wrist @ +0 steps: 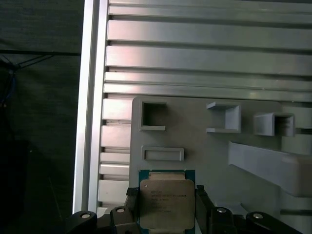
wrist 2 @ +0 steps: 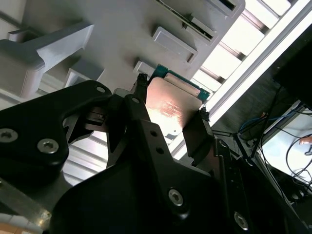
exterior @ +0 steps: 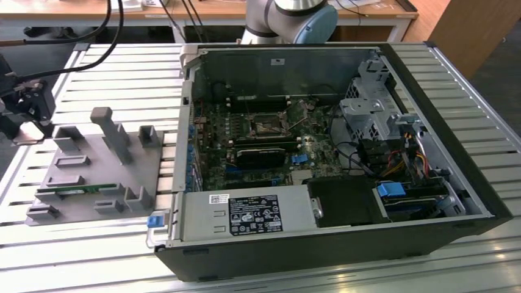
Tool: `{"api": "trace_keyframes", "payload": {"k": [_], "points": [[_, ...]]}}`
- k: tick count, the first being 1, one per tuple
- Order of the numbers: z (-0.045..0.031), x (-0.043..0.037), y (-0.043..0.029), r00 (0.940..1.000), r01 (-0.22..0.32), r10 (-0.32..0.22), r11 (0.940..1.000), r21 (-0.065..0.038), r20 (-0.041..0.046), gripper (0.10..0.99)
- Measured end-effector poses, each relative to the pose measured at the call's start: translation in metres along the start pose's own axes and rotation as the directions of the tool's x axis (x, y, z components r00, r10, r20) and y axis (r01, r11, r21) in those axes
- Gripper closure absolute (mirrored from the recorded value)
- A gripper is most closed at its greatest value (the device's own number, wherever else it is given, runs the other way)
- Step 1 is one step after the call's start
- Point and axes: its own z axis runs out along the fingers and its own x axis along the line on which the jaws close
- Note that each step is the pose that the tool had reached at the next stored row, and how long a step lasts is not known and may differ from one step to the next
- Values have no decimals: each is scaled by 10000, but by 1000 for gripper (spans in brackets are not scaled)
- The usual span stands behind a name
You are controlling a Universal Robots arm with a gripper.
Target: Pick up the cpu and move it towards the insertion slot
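Holding the cpu [wrist: 167,204] in the gripper [wrist 2: 171,100] at the grey tray [wrist: 204,146]: grasp apparently made, carry to the insertion slot [exterior: 267,125] left to do.
Set wide on the chip's opposite edges with matte black bolted fingers [wrist 2: 197,134]; flat square part, shiny silver lid catching a warm glare, thin green rim, whether clear of the tray hard to tell. Just behind, smooth moulded plastic with square pockets and upright posts, a narrow green memory stick [exterior: 77,191] in one recess. Beneath, ribbed aluminium bench [wrist: 195,58]. Farthest, toward the exterior view's right, an open black computer case [exterior: 456,152], its dark, silver-framed socket well apart from the tray.
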Motion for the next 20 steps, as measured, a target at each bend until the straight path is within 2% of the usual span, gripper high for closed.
{"api": "trace_keyframes", "payload": {"k": [20], "points": [[-140, 0, 7, 10000, 0, 0, 10000, 0, 1, 545]]}}
